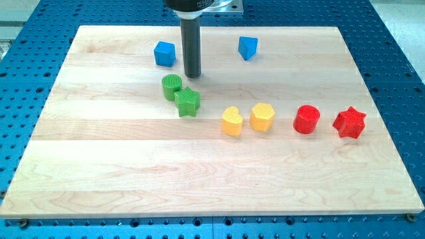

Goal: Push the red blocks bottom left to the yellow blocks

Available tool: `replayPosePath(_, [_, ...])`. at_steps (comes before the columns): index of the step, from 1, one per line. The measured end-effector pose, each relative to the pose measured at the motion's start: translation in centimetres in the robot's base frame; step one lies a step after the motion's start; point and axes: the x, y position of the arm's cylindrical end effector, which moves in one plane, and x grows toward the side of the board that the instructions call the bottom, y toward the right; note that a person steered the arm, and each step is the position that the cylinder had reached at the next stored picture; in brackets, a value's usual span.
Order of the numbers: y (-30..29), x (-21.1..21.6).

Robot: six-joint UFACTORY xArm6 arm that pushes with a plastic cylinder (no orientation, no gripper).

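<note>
Sitting by the green star (188, 103), my tip (192, 76) (no claw here) should probably loop right of the red star (350, 123) and red cylinder (307, 119), nudging them toward the yellow blocks (247, 119).

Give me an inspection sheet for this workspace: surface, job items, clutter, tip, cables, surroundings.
Surface: pale wooden board, lying flat.
Job's things: red round block and red star block at the view's right; yellow heart block and yellow hexagon block side by side left of them.
Clutter: green round block touching green star block; two blue blocks near the top.
Tip: my tip sits just above the green pair, far from the reds.
Cables: nothing seen.
Surroundings: blue perforated table.
</note>
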Motion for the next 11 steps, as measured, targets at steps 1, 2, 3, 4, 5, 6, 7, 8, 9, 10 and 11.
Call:
replayPosePath(1, [-3.0, 1.2])
replayPosePath(2, [0.8, 3.7])
replayPosePath(3, [11.7, 2.7])
replayPosePath(4, [26.2, 5.5])
replayPosePath(5, [37.9, 8.2])
replayPosePath(6, [37.2, 11.1])
replayPosePath(7, [34.3, 14.3])
replayPosePath(8, [29.4, 16.0])
replayPosePath(9, [24.5, 16.0])
replayPosePath(10, [29.3, 16.0])
replayPosePath(11, [29.9, 16.2])
